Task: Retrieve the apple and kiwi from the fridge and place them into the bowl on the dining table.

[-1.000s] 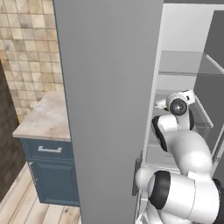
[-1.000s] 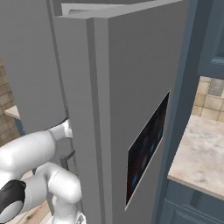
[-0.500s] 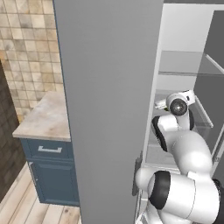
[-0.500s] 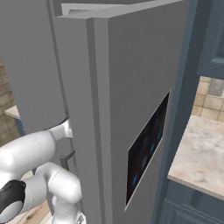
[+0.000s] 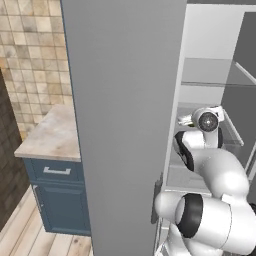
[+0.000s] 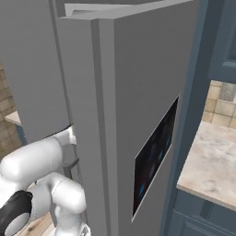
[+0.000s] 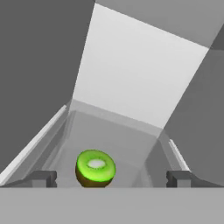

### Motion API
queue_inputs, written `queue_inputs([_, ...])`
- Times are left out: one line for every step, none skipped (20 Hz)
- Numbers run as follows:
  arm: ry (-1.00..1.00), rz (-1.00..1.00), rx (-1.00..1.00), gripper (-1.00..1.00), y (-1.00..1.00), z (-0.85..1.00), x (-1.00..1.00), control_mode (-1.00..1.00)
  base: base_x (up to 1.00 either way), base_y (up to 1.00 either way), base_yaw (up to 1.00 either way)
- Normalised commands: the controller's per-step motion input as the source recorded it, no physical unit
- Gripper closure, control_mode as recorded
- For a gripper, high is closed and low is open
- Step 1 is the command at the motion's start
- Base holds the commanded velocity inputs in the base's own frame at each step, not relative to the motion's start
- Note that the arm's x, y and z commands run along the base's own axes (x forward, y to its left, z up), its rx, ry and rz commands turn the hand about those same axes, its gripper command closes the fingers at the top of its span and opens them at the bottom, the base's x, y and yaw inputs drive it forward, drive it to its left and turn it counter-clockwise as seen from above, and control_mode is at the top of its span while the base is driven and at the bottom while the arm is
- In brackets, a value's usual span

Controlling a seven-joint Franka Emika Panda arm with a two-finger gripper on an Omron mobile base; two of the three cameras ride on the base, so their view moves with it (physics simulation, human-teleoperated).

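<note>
The kiwi, bright green on top with a brown skin below, lies on a grey shelf inside the fridge. My gripper is open, and the kiwi sits just ahead of it, nearer the left fingertip than the right one. Nothing is held. In the left base view my arm reaches past the open grey door onto a middle shelf. The apple, the bowl and the dining table are out of view.
The fridge's white back wall stands behind the kiwi, and grey side walls close in on both sides. The other door with its black dispenser panel stands right of the arm. Left of the fridge a blue cabinet carries a beige counter.
</note>
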Motion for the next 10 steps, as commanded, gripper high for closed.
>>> queue_inputs([0.09,0.05,0.12,-1.0,0.0,0.0,-0.05,-1.0,0.0,0.0,0.0])
queue_inputs([0.15,0.05,0.13,-1.0,0.0,0.0,0.0,-1.0,0.0,0.0,0.0])
queue_inputs([0.17,0.05,0.17,-1.0,0.0,0.0,0.0,-1.0,0.0,0.0,0.0])
queue_inputs([0.23,0.04,0.18,-1.0,0.0,0.0,-0.02,-1.0,0.0,0.0,0.0])
queue_inputs([0.23,0.03,0.17,-1.0,0.0,0.0,-0.11,-1.0,0.0,0.0,0.0])
queue_inputs([0.3,0.0,0.19,-1.0,0.0,0.0,-0.2,-1.0,0.0,0.0,0.0])
queue_inputs([0.31,0.0,0.19,-1.0,0.0,0.0,-0.24,-1.0,0.0,0.0,0.0])
queue_inputs([0.34,0.0,0.2,-1.0,0.0,0.0,-0.26,-1.0,0.0,0.0,0.0])
queue_inputs([0.33,0.01,0.2,-1.0,0.0,0.0,-0.27,-1.0,0.0,0.0,0.0])
queue_inputs([0.35,0.02,0.2,-1.0,0.0,0.0,-0.26,-1.0,0.0,0.0,0.0])
